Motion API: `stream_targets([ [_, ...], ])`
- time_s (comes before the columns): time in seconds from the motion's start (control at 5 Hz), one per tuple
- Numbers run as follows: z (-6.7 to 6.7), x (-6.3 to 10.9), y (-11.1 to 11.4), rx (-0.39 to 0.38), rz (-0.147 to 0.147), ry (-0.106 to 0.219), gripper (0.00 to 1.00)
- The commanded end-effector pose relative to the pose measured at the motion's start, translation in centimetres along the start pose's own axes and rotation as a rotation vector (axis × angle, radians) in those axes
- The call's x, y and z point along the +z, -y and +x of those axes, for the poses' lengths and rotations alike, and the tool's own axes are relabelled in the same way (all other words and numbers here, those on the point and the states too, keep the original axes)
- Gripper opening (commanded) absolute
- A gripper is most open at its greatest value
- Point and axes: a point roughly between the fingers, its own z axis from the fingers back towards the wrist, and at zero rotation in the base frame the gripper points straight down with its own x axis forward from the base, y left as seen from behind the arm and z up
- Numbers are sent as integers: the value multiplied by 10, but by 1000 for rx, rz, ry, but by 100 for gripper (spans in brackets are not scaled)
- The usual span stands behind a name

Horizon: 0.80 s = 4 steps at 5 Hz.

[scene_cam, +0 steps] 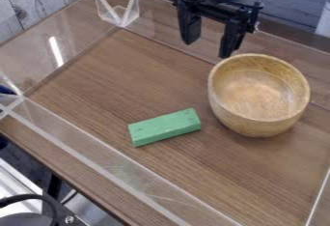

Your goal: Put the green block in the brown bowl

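Nearest lies the green block (pixel 165 127), 1 small flat bar of solid matte green, resting slantwise on the wooden table (pixel 91 80) just left of the brown bowl (pixel 261 95), apart from its thick, grained rim. Farther back, the black gripper (pixel 209 40) hangs above the table, its 2 fingers (pixel 188 24) spread wide and gripping nothing.

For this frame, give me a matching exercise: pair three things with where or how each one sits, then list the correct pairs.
Things:
1. flat bright green rectangular block
2. round light-brown wooden bowl
3. black gripper

States:
A. open, hanging above the table behind the bowl
B. lying flat on the wooden table, left of the bowl
C. upright and empty, at the right

Pairs: 1-B, 2-C, 3-A
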Motion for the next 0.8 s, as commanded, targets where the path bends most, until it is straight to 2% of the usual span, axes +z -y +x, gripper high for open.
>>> stream_targets([
  [0.0,-9,-6,-5,-62,6,-20,100],
  [0.4,-52,-29,-31,-159,17,-47,100],
  [0.6,-68,-41,-42,-197,22,-63,100],
])
